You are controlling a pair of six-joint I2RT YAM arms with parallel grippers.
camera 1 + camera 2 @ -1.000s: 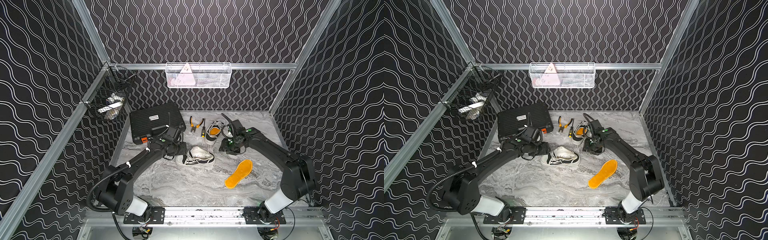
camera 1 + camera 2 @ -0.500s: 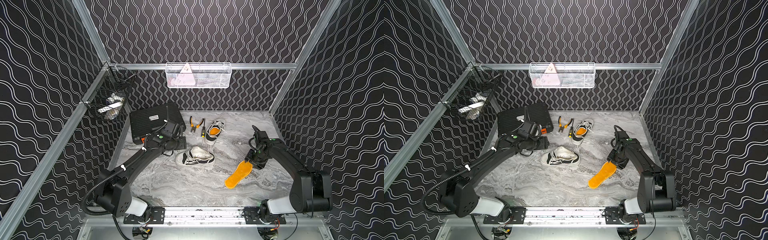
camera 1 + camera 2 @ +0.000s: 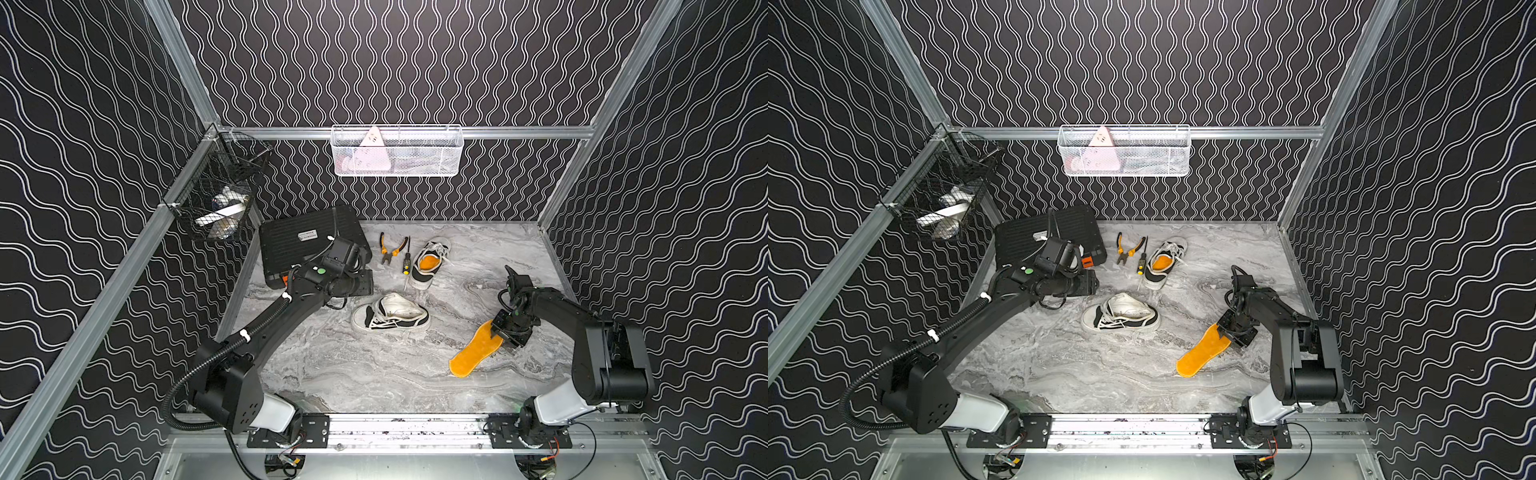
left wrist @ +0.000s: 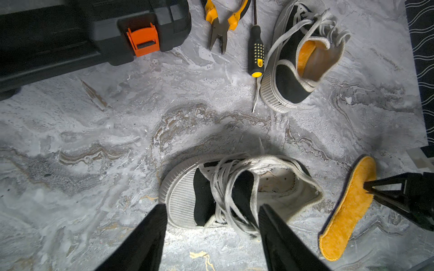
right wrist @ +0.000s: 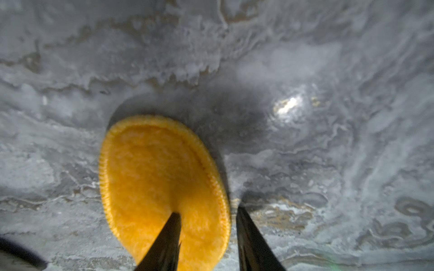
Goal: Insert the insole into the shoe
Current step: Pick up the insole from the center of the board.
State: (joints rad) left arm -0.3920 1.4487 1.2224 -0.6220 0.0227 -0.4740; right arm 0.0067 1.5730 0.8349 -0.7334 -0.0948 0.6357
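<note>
Basically early stage, nothing inserted yet. Left tool (image 4: 212,207): jaws spread wide, empty, hovering near toe of target shoe (image 3: 390,318), no contact visible. Shoe upright mid-bench (image 3: 374,374), laces loose, inside bare. Second shoe (image 3: 430,264) farther back already has orange liner, likely not target. Orange insole (image 3: 473,353) flat on bench, right of shoe, well apart. Right tool (image 5: 207,211) at insole's end farther from robot base: jaws part-spread, one finger over insole, other on bench beside edge, no pinch seen. Left to do: grasp, lift, carry, slide in.
</note>
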